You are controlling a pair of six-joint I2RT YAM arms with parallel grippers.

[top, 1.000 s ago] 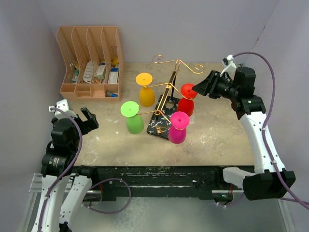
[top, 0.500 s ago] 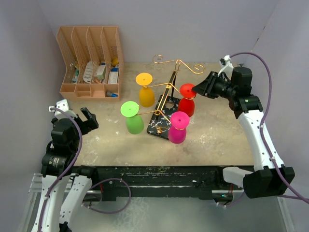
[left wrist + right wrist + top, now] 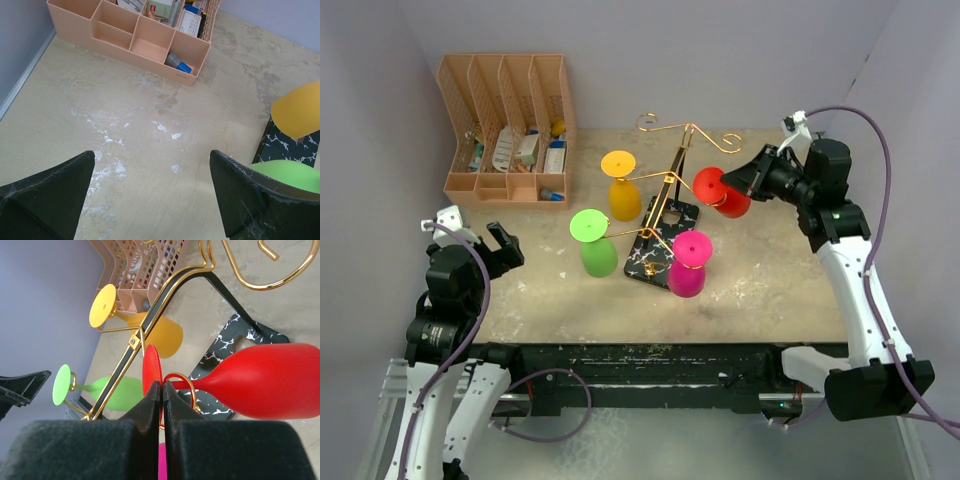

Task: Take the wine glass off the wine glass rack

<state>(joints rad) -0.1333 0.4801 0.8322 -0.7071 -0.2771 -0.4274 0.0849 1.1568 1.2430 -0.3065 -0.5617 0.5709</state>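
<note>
On the tan table (image 3: 790, 290), the wine glass rack (image 3: 646, 256) stood at centre on its marbled base, the peach file organiser (image 3: 505, 130) at its ten o'clock. My left gripper (image 3: 495, 245) waited wide open and empty at eight o'clock, near the table's edge. My right gripper (image 3: 728, 185) reached in from three o'clock, fingers closed on the thin rim of the red wine glass (image 3: 725, 195) foot. That glass hung upside down but tilted at the rack's two o'clock, its bowl pointing toward three o'clock. Its stem was threaded through the gold curl (image 3: 176, 375) at the end of one branch. The yellow glass (image 3: 623, 195), green glass (image 3: 597, 250) and pink glass (image 3: 688, 270) hung upside down at eleven, nine and five o'clock. As I judged it, the step was freeing the stem. That called for drawing the glass out along the curl's open side rather than lifting, since a pinch on so thin a rim could slip or drag the rack.
</note>
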